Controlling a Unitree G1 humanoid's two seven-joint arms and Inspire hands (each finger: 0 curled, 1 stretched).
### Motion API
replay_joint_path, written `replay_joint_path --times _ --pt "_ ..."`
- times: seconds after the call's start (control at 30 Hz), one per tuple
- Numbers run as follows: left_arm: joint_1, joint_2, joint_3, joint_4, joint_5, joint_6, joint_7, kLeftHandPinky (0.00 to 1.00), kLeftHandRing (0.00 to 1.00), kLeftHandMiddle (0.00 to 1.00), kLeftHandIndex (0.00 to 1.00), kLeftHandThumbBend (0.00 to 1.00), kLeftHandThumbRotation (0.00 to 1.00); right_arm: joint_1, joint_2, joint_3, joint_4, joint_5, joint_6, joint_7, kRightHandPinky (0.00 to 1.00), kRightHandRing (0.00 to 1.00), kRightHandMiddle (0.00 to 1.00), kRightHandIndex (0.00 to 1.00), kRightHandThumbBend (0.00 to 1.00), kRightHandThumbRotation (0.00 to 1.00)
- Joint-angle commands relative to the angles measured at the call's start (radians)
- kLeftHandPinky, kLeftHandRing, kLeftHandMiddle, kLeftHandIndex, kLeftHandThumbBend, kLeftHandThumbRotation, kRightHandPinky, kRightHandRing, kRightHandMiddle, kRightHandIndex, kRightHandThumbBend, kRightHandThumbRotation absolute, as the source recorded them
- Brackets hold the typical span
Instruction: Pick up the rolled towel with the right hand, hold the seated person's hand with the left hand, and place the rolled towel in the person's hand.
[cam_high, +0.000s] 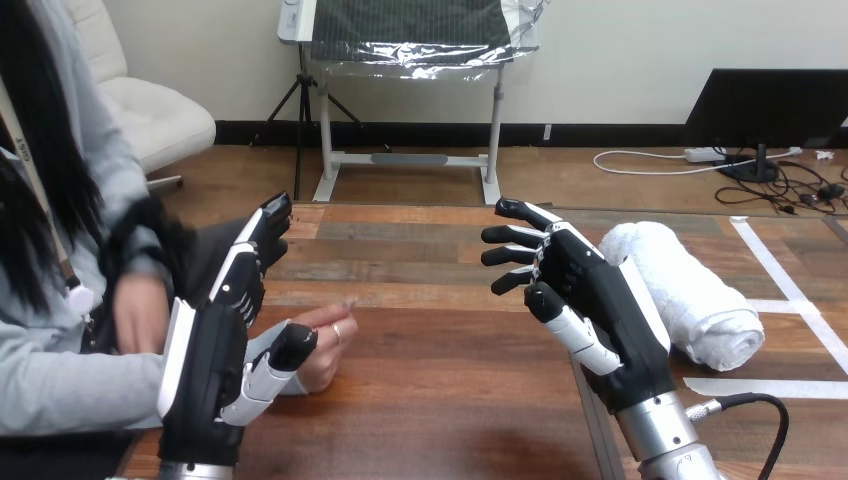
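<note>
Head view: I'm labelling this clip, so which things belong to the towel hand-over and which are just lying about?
Belongs to the job: rolled towel, right hand open beside it, left hand open, person's hand on the table.
Just there: white tape strips on the table, person's raised hand.

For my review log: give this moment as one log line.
rolled towel: on table, ungrasped | right hand: open, beside towel | left hand: open, beside person's hand
</note>
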Motion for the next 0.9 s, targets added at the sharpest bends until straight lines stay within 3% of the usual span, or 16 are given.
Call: replay_joint_path --times 0.0,0.87 --pt "-0.066 0.004 0.012 -0.005 -0.011 0.002 0.0 0.9 0.93 0.93 0.91 1.0 0.87 -0.094 -0.009 -0.011 0.003 -0.007 -0.02 -0.019 0.55 0.7 0.75 0.82 0.89 0.76" --pt "-0.077 0.01 0.022 0.0 -0.009 -0.013 -0.005 0.89 0.91 0.92 0.9 0.99 0.87 -0.1 -0.014 -0.014 0.008 -0.006 -0.011 -0.012 0.55 0.7 0.75 0.82 0.88 0.75"
